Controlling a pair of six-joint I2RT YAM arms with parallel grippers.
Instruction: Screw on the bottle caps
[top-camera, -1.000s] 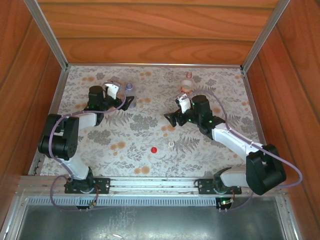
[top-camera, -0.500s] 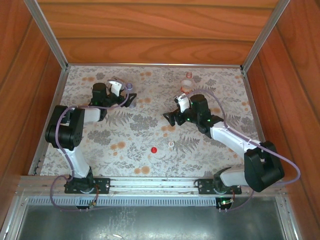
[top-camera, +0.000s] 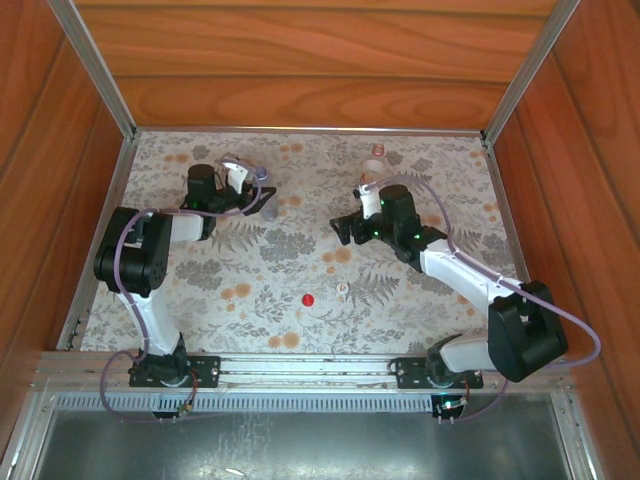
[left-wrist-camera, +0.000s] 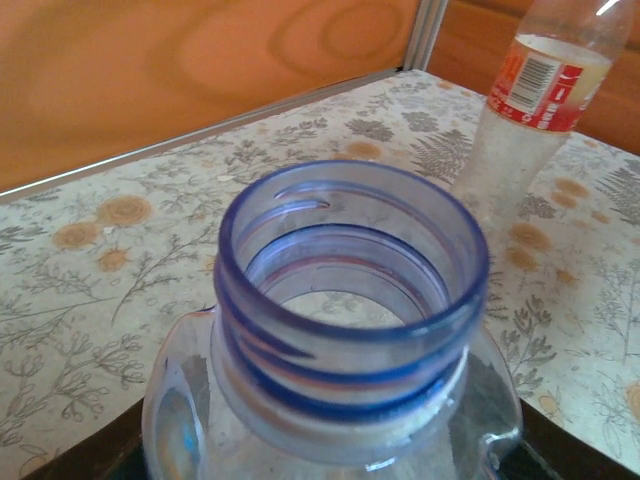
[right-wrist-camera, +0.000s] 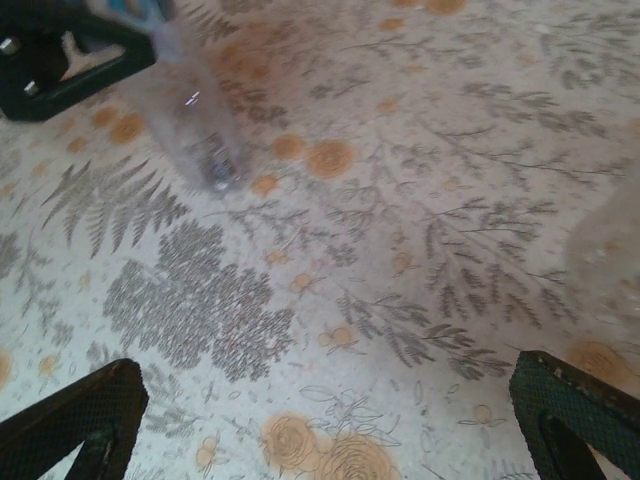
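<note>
The bluish bottle (left-wrist-camera: 350, 330) has its open, threaded mouth right in front of the left wrist camera. My left gripper (top-camera: 260, 196) is shut on its body, with dark fingers (left-wrist-camera: 75, 462) showing at both lower corners. In the right wrist view this bottle (right-wrist-camera: 195, 115) leans, its base pointing down toward the table. The labelled bottle (left-wrist-camera: 545, 80) stands upright beyond it, capless, at the back of the table (top-camera: 375, 165). My right gripper (top-camera: 345, 228) hangs open over bare tablecloth (right-wrist-camera: 330, 420). The red cap (top-camera: 308, 298) and the white cap (top-camera: 342, 290) lie side by side near the table's middle front.
The flowered tablecloth (top-camera: 270, 260) is walled by wood panels and aluminium posts (top-camera: 95, 70) at the back and sides. The arms' base rail (top-camera: 300, 368) runs along the near edge.
My left gripper has closed from wide open onto the bluish bottle, which now leans. The right gripper has shifted slightly toward the back and stays open.
</note>
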